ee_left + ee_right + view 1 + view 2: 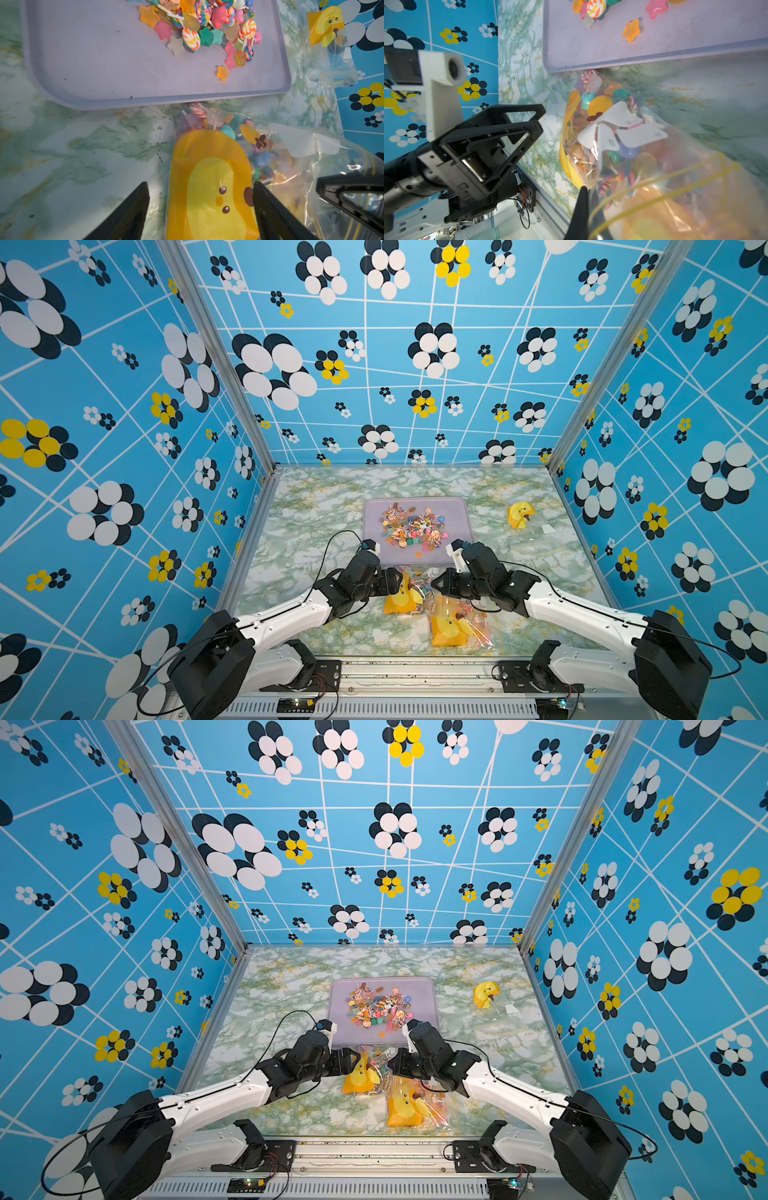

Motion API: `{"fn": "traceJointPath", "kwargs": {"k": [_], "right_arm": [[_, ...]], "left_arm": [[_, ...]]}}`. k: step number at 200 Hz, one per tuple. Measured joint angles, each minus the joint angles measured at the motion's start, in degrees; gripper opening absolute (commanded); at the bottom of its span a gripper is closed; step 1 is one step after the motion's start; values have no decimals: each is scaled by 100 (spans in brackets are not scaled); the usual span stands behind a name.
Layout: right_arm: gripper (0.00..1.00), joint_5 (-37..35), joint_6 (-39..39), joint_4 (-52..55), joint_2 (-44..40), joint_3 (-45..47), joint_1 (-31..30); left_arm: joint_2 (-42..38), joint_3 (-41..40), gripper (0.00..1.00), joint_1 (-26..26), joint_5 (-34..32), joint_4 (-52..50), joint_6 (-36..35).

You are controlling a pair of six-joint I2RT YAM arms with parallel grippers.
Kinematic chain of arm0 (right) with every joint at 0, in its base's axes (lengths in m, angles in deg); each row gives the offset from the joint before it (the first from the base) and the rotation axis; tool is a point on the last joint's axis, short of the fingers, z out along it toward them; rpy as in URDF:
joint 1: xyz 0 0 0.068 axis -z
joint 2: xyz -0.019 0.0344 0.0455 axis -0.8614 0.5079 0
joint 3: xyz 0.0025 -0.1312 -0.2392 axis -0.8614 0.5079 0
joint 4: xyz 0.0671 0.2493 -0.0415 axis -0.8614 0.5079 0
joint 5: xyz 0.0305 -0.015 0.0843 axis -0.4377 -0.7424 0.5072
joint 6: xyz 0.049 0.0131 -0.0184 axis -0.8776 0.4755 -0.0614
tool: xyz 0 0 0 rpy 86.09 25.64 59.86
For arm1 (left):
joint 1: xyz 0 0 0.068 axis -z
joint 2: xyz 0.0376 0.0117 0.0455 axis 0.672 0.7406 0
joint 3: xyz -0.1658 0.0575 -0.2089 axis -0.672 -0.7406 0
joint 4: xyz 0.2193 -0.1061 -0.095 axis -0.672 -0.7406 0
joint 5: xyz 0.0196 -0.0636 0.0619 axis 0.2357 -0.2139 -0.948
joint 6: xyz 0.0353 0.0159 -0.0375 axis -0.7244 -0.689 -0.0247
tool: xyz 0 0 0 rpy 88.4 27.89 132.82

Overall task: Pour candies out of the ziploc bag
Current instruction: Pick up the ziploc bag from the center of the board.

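While left gripper (200,184) jaws stand released astride the ziploc bag (207,158) on the bench (83,145), right gripper (585,189) jaws clenched on its film, candies (207,27) heaped on lilac tray (104,62)

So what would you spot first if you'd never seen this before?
Probably the bright blue walls all around, covered in big flowers. Next comes the heap of colourful candies on the lilac tray in the middle of the table. Then, at the front, a yellow bag sits between the left gripper and the right gripper.
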Motion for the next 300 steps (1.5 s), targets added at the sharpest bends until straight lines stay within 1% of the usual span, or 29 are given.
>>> {"fn": "traceJointPath", "kwargs": {"k": [46, 79, 106, 131, 156, 167, 213, 228, 232, 233, 237, 264, 300], "right_arm": [[0, -179, 210, 376, -293, -162, 0], [0, -334, 326, 691, -538, -162, 0], [0, -404, 391, 780, -546, -166, 0], [0, -433, 404, 782, -544, -166, 0], [0, -433, 404, 758, -505, -166, 0], [0, -433, 404, 748, -474, -166, 0], [0, -433, 404, 748, -448, -166, 0], [0, -433, 404, 748, -448, -166, 0], [0, -433, 404, 748, -448, -166, 0], [0, -433, 404, 748, -448, -166, 0], [0, -433, 404, 748, -448, -166, 0], [0, -433, 404, 745, -420, -166, 0], [0, -435, 435, 726, -245, -267, 0]], "left_arm": [[170, 0, 83, 0, 111, 74, 2], [527, 0, 83, 0, 262, 149, 2], [874, 13, 83, 2, 426, 236, 24], [949, 39, 82, 33, 520, 420, 87], [953, 44, 79, 164, 555, 557, 153], [1016, 70, 76, 234, 570, 621, 177], [1434, 164, 55, 369, 675, 846, 306], [1460, 199, 45, 391, 699, 872, 337], [1462, 203, 44, 389, 704, 881, 334], [1462, 205, 42, 389, 704, 881, 341], [1464, 214, 38, 389, 715, 883, 323], [1464, 262, 18, 389, 717, 905, 315], [1464, 289, 7, 389, 697, 874, 313]]}}
